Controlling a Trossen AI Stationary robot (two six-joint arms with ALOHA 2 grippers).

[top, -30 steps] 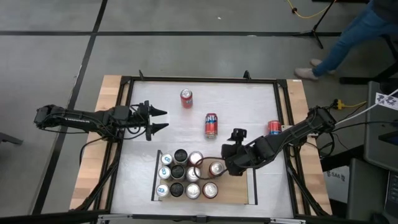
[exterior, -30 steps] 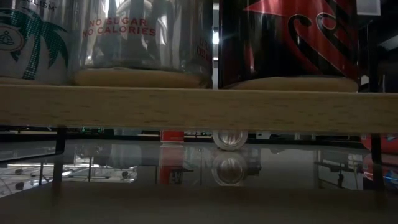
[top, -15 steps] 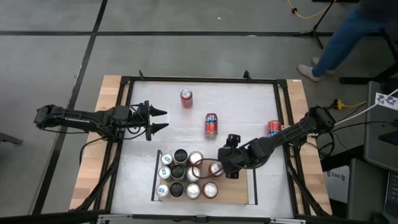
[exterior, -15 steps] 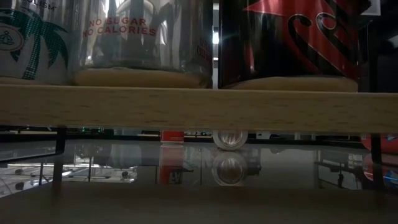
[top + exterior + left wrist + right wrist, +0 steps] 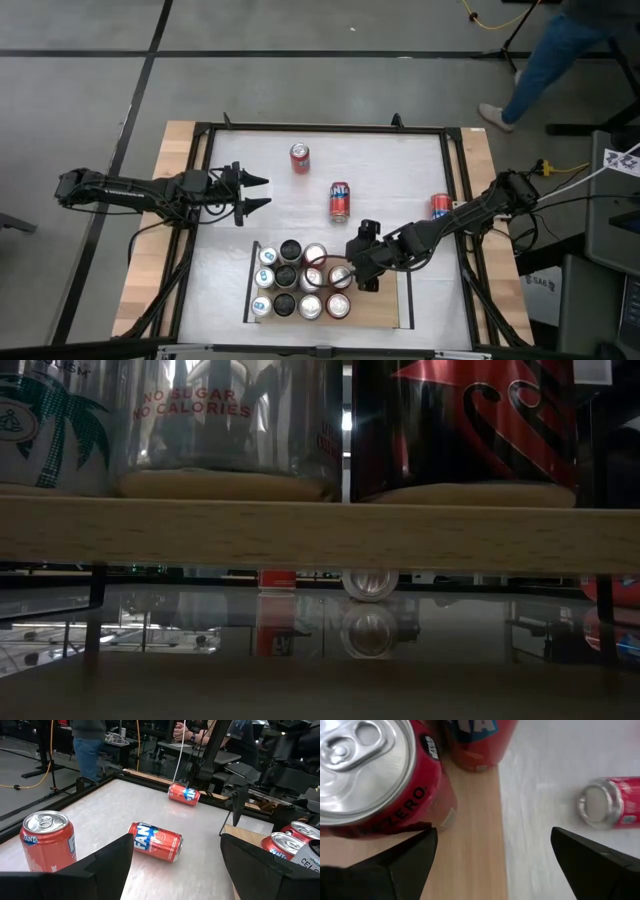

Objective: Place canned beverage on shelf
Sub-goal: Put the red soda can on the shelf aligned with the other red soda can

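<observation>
Right gripper [image 5: 352,272] hangs over the light-wood shelf with black rails [image 5: 385,305], fingers spread wide beside a red Zero can with silver top [image 5: 375,775] standing there. Looks like a release; next, lift straight up. Left gripper [image 5: 262,194] waits open, well apart.

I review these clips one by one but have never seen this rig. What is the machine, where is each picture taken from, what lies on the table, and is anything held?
Two dark robot arms work at a white table. One camera looks straight down, one sits at table height, one rides on each wrist. The wooden shelf carries a cluster of upright cans. Three red cans sit on the table: one upright, two lying down. The right gripper is open beside a shelf can, holding nothing. The left gripper waits open, empty.
</observation>
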